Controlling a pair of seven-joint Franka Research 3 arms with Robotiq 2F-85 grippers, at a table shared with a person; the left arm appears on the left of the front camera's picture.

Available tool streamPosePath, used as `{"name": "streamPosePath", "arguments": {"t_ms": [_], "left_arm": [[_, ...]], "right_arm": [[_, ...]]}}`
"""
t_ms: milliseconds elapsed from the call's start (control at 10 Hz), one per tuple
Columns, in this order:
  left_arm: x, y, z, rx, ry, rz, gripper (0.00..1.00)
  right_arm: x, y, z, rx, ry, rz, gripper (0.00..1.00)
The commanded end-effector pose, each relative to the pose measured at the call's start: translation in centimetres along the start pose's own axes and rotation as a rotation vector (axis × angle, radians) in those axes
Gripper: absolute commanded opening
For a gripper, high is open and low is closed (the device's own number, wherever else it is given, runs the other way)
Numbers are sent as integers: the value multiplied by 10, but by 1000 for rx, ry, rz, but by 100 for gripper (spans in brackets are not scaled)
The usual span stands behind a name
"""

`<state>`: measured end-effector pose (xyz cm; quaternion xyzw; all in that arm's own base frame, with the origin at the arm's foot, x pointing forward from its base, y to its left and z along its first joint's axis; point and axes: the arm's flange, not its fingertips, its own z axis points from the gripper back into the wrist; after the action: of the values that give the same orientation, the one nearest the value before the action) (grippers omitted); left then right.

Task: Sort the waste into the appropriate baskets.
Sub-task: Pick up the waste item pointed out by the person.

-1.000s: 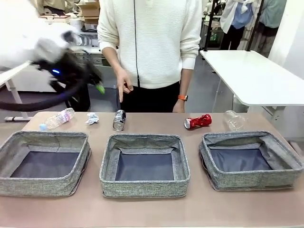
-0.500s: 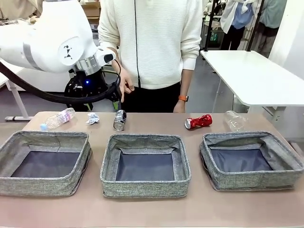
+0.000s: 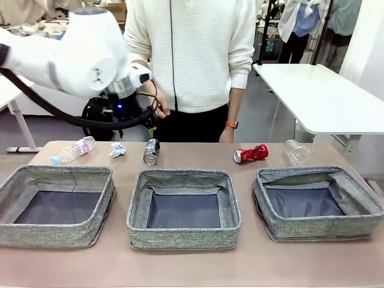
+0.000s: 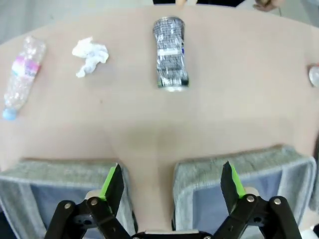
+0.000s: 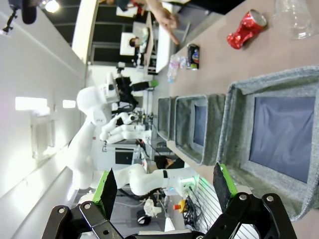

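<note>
The frame edge cut off the red drink can [image 4: 314,75], leaving its silver end. The dented silver-black can [image 4: 170,54] lay sideways on the tabletop [image 4: 224,114] beyond the baskets [image 4: 234,168], near the paper wad [image 4: 89,56]. The left gripper [image 4: 170,181] and right gripper [image 5: 164,188] both had their fingers apart.

Front cam faces person [image 3: 191,60]; wrist cams overlook same baskets [image 4: 234,167].
</note>
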<state>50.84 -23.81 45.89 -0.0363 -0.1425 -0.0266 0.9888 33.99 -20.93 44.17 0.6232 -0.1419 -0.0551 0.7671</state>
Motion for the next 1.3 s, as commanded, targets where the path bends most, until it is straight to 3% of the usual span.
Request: {"name": "streamPosePath", "arguments": {"t_ms": [0,500,1200], "left_arm": [[52,-8,-43,45,53,36,100],[72,-16,-136,-28,112,-33,100],[68,-11,-159,-14,102,3,100]], "right_arm": [[-1,0,0,7,9,31,100],[-1,0,0,7,9,31,100],[-1,0,0,7,9,31,100]]}}
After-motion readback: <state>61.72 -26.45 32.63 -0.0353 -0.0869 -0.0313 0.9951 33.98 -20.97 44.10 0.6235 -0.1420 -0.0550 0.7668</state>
